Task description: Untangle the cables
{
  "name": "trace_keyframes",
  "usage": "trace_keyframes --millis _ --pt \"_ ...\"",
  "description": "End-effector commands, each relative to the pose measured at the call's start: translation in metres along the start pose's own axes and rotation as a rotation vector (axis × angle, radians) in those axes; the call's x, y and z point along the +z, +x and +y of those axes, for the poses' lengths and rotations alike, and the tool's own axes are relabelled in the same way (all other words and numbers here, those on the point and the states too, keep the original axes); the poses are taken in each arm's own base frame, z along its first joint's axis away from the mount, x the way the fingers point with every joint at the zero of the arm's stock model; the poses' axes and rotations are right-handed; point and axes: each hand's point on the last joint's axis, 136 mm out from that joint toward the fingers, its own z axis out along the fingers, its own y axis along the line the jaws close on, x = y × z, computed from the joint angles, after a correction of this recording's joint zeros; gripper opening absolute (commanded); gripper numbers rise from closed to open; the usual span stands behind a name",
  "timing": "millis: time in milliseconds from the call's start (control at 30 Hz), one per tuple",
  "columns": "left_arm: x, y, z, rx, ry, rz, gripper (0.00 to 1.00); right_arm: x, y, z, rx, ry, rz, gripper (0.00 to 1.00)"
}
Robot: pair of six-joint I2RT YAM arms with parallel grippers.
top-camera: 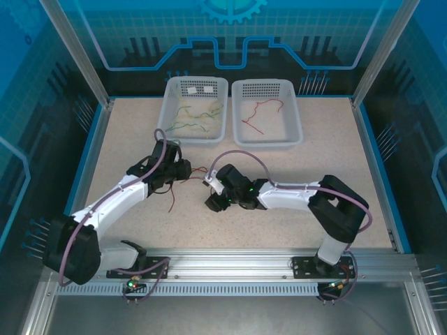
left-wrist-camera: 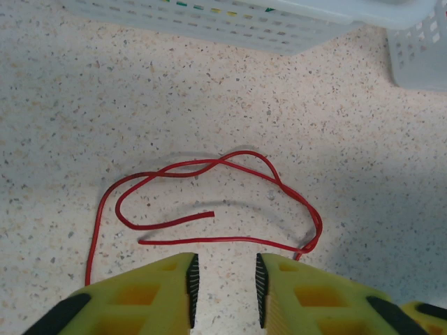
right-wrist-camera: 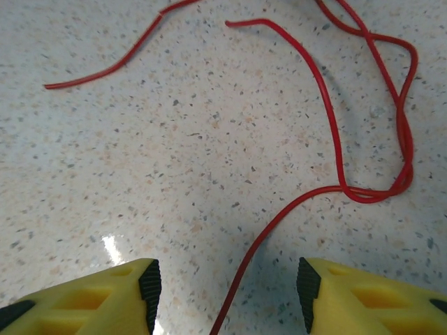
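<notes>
You are hovering your left end effector (left-wrist-camera: 223,283), narrowly parted and empty, and your right end effector (right-wrist-camera: 227,286), gaping wide, over the red cables (left-wrist-camera: 281,184) looping on the counter (left-wrist-camera: 105,105), with only a single strand running between your right fingers, so closing now is not risking pinching crossed strands together

1. thin red wire cables (left-wrist-camera: 230,239): plain red throughout.
2. stone-look surface (left-wrist-camera: 105,105): beige, speckled dark and white.
3. yellow plastic left claw (left-wrist-camera: 223,283): black ribbed pads (left-wrist-camera: 192,279).
4. perforated plastic baskets (top-camera: 264,88): white.
</notes>
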Motion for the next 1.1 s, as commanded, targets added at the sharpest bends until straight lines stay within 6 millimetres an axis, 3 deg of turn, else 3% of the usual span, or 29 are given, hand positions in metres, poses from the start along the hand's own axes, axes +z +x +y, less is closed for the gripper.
trace_keyframes --millis 0,200,500,567,767,1067 --pt "-0.009 -0.004 0.002 -0.002 -0.001 -0.047 0.33 0.008 0.01 -0.008 0.01 0.071 0.076 0.56" --pt "-0.015 0.005 0.008 -0.009 -0.003 -0.058 0.43 0.027 0.031 -0.018 -0.022 0.145 0.193 0.5" --pt "-0.022 0.009 0.014 -0.004 -0.013 -0.081 0.52 0.028 0.015 -0.014 -0.034 0.131 0.16 0.06" --pt "-0.024 0.008 0.014 -0.002 -0.01 -0.088 0.52 0.022 0.007 -0.01 -0.029 0.104 0.141 0.0" --pt "-0.033 0.004 0.0 0.039 0.071 -0.116 0.54 -0.014 -0.02 0.009 -0.045 -0.012 0.063 0.0" --pt "-0.044 0.003 -0.037 0.12 0.248 -0.165 0.55 -0.065 -0.044 0.005 0.03 -0.169 -0.029 0.0"
